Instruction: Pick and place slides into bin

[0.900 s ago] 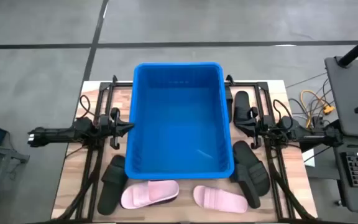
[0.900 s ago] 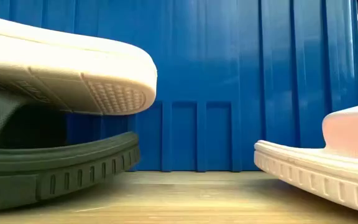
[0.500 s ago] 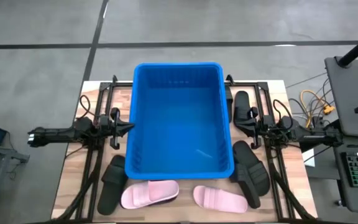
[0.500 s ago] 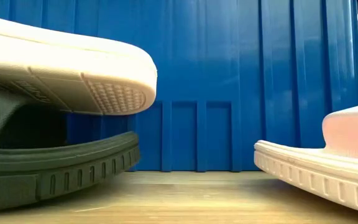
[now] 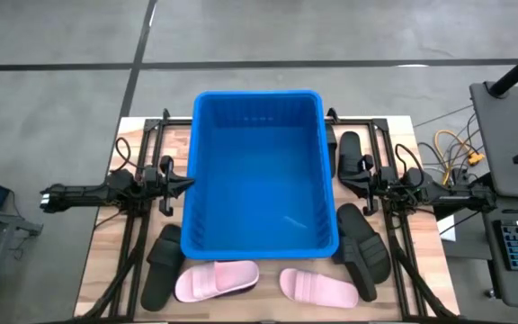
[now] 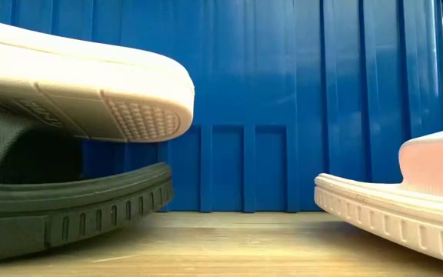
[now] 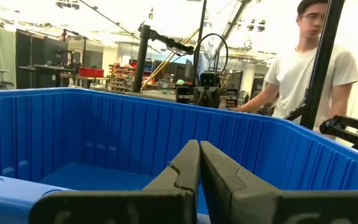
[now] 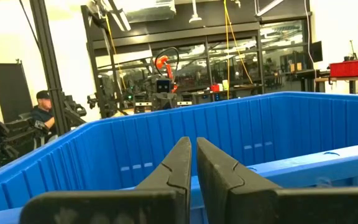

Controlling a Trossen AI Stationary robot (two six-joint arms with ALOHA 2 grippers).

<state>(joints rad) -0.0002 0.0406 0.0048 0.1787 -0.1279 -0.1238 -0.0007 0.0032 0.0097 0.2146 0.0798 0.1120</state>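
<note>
Clearly, the large bright blue rectangular plastic bin (image 5: 259,171) holds nothing yet, and all the slides lie on the wooden table (image 5: 106,270) around it. Two pale pink slides sit at the bin's near side, one (image 5: 216,279) lying partly on a matte black slide (image 5: 160,265) by the near-left corner, the other (image 5: 319,288) toward the near-right corner. Two more black slides (image 5: 364,245) lie overlapped at that near-right corner, and another black one (image 5: 351,151) lies along the bin's right wall.

Probably these foam sandals are light, a little soft and springy, not fragile and not slippery. The wide ribbed strap looks the best place to take hold, or the edge of the sole.

Both grippers are pressed shut and hold nothing: the left gripper (image 7: 198,149) waits at the bin's left rim, the right gripper (image 8: 193,146) at its right rim.

From the high view I get the whole layout. The low view shows what it cannot: the pink sole (image 6: 83,88) is lifted off the table, resting on the black slide (image 6: 68,208) below. Only the wrist views show the bin's inside walls from the side and a person (image 7: 306,68) in a white shirt beyond the bin
</note>
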